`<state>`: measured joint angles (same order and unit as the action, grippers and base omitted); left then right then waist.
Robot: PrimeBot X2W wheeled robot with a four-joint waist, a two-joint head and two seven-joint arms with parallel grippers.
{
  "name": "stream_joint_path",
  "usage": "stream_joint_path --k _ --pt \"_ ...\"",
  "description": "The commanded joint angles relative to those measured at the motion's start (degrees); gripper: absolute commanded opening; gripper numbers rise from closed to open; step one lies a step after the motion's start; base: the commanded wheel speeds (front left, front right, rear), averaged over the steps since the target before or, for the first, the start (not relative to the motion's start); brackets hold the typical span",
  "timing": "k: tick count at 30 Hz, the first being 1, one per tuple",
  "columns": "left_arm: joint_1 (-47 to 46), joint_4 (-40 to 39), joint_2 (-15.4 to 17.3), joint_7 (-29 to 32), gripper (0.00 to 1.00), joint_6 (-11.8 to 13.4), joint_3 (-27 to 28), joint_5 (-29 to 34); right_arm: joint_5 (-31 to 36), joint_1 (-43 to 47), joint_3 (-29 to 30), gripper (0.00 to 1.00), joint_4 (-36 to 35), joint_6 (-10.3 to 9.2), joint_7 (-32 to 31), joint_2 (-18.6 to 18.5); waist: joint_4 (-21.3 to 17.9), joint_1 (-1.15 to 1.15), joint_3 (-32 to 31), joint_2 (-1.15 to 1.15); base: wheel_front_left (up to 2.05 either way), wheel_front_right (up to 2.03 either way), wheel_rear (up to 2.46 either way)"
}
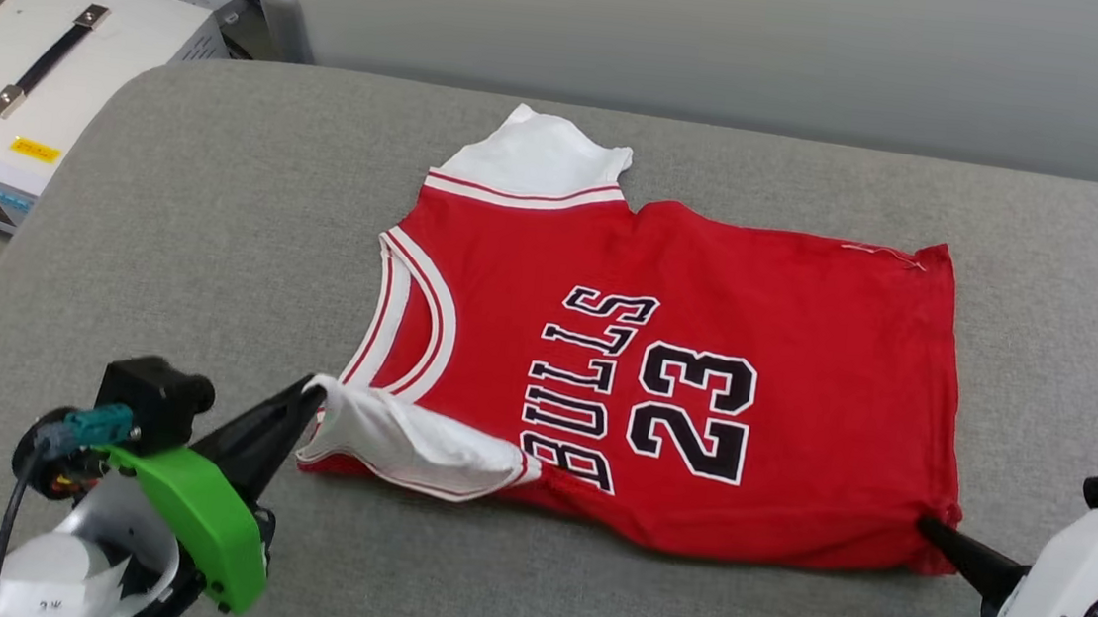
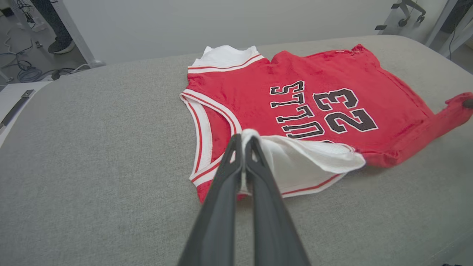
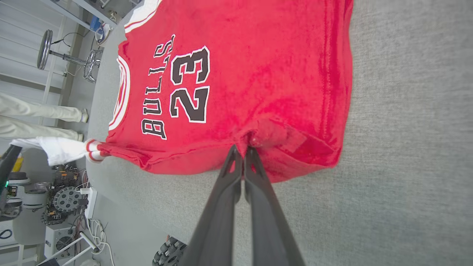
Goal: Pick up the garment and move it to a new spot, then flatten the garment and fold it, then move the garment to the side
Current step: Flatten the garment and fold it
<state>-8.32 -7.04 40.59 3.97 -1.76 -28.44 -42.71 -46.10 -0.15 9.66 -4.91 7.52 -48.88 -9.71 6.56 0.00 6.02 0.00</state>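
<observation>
While both grippers pinched the near edge of the garment (image 1: 709, 293), the flattening looked unfinished and the fold yet to begin. The left gripper (image 1: 308, 395) was clamped on the white sleeve at the garment's near left corner, and the right gripper (image 1: 928, 526) on the red hem at its near right corner. The garment lay spread, "23" upward, on the grey table (image 1: 167, 245). Next, I judged, both corners needed letting go. Beyond its far left, a white case (image 1: 43, 75) sat shut, contents hidden.
</observation>
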Motion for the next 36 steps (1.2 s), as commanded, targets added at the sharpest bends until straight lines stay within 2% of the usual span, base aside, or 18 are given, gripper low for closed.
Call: stream_joint_path --k 1,10,24,25,26,27,28,36 --pt "-2.61 1.25 -0.53 0.42 0.0 -0.47 0.02 0.78 1.7 -1.99 0.73 0.0 0.03 -0.03 -0.85 0.79 -1.18 0.0 2.79 0.0 0.0 0.0 0.0" --pt "-12.34 11.95 -3.11 1.28 0.0 -2.33 -0.61 1.76 8.17 -10.14 3.25 0.0 3.11 -0.03 -3.25 4.26 -3.2 0.0 6.57 0.0 0.0 0.0 0.0" --pt "-20.27 27.89 -6.46 -0.25 0.0 -4.64 -4.06 3.25 10.78 -15.42 1.79 0.0 8.63 -0.03 0.93 4.55 -4.82 0.0 9.85 0.0 0.0 0.0 0.0" --pt "-20.68 28.68 -6.75 -0.63 0.12 -4.75 -4.41 3.46 10.78 -15.77 1.18 0.0 8.83 -0.03 1.47 4.24 -4.82 0.0 9.95 0.0 0.0 0.0 0.0" --pt "-21.32 29.66 -7.03 -1.62 1.0 -4.84 -4.93 4.28 10.69 -16.16 0.5 0.0 9.23 -0.03 2.26 3.81 -4.82 0.0 10.04 0.0 0.0 0.0 0.0" --pt "-21.71 30.61 -7.43 -2.26 1.0 -4.9 -5.3 4.7 10.78 -16.43 0.13 0.0 9.7 -0.03 2.98 3.39 -4.8 0.0 10.06 0.0 0.0 0.0 0.0" --pt "-22.06 31.87 -8.04 -2.52 1.0 -5.0 -5.86 4.81 11.0 -16.71 -0.39 1.0 10.27 -0.03 4.06 2.78 -4.73 0.0 10.01 0.0 0.0 0.0 0.0" --pt "-23.39 38.15 -11.31 -7.47 1.0 -5.35 -6.53 3.88 9.61 -16.57 -5.03 1.0 12.95 -0.03 10.03 -1.25 -3.91 0.0 6.88 0.0 0.0 0.0 0.0"
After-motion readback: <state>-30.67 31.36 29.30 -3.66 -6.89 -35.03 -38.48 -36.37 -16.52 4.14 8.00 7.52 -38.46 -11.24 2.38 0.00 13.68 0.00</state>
